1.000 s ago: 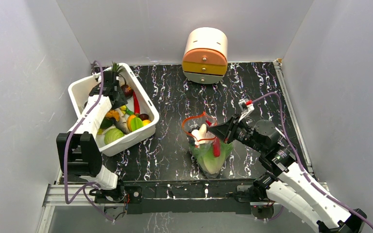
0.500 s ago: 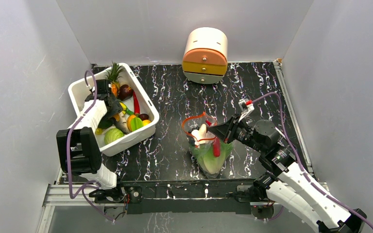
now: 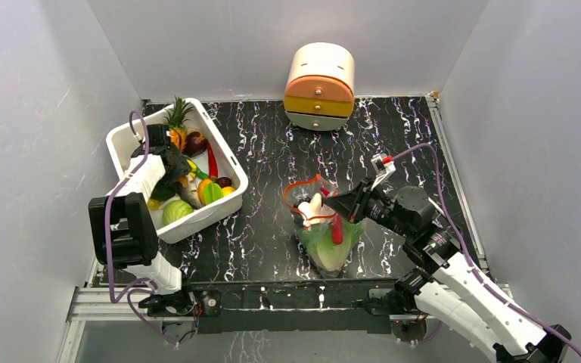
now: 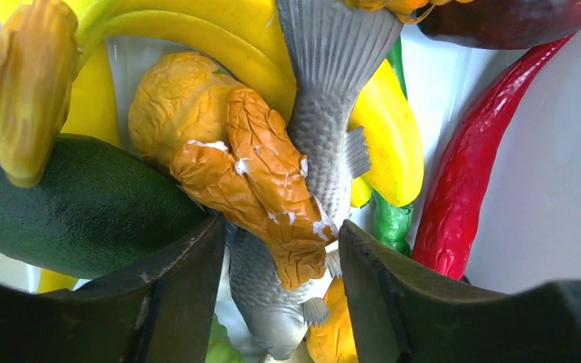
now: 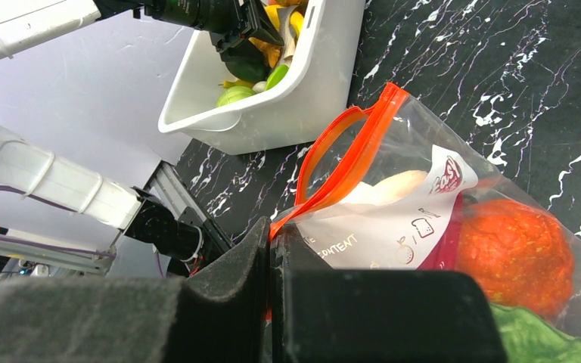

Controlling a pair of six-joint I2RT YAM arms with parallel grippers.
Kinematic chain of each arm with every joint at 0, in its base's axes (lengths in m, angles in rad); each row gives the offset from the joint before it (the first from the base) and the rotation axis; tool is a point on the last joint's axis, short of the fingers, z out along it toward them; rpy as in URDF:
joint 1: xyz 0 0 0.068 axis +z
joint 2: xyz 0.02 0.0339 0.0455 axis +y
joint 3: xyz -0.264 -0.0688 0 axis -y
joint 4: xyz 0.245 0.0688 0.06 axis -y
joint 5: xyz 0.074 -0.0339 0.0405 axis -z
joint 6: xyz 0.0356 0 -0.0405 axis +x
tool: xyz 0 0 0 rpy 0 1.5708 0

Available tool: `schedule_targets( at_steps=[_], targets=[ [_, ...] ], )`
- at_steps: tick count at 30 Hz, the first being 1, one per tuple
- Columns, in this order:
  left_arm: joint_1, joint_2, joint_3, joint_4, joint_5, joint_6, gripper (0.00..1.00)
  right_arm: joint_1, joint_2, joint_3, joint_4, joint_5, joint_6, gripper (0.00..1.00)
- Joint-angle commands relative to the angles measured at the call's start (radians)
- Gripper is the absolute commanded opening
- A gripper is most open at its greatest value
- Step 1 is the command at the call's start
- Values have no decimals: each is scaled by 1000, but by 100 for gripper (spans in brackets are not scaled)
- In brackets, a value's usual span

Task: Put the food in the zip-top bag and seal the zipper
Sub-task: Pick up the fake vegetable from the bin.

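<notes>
The zip-top bag [image 3: 325, 234] [image 5: 439, 197] lies on the black marbled table, its orange zipper [image 3: 300, 189] [image 5: 348, 151] gaping in a loop. Inside it show a pale green cabbage [image 3: 329, 249] [image 5: 537, 340], an orange-red fruit [image 5: 511, 253] and a red chilli [image 3: 337, 229]. My right gripper [image 3: 340, 206] [image 5: 272, 249] is shut on the bag's mouth strip at one corner. My left gripper [image 3: 172, 162] [image 4: 281, 302] is down in the white tub [image 3: 227, 147], open, its fingers on either side of an orange ginger root and a grey fish [image 4: 318, 136].
The tub [image 5: 295, 106] also holds a second red chilli [image 3: 212, 160] [image 4: 469, 166], a dark avocado [image 4: 76, 204], a banana [image 4: 197, 30], a pineapple [image 3: 178, 113] and other toy food. A rounded orange-and-cream drawer unit [image 3: 319, 87] stands at the back wall.
My left gripper came down onto the pile. The right arm and the bag stayed put.
</notes>
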Motion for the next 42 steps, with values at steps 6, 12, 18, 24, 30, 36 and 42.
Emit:
schedule_targets(
  at_steps=[6, 12, 18, 24, 30, 36, 42],
  targets=[
    [5, 19, 2, 10, 21, -3, 52, 3, -19, 25, 119, -9, 5, 0],
    [5, 28, 4, 3, 16, -3, 52, 3, -29, 24, 112, -6, 8, 0],
    [5, 42, 19, -28, 10, 1, 56, 3, -34, 25, 110, -3, 8, 0],
    [5, 36, 32, -42, 19, 2, 36, 3, -31, 27, 109, -1, 5, 0],
    [5, -17, 47, -80, 13, 5, 24, 3, -18, 26, 106, -4, 10, 0],
    [5, -95, 33, -107, 21, 4, 21, 2, -2, 29, 110, -10, 21, 0],
    [5, -184, 55, -128, 70, 6, 19, 3, 4, 43, 95, -2, -1, 0]
  ],
)
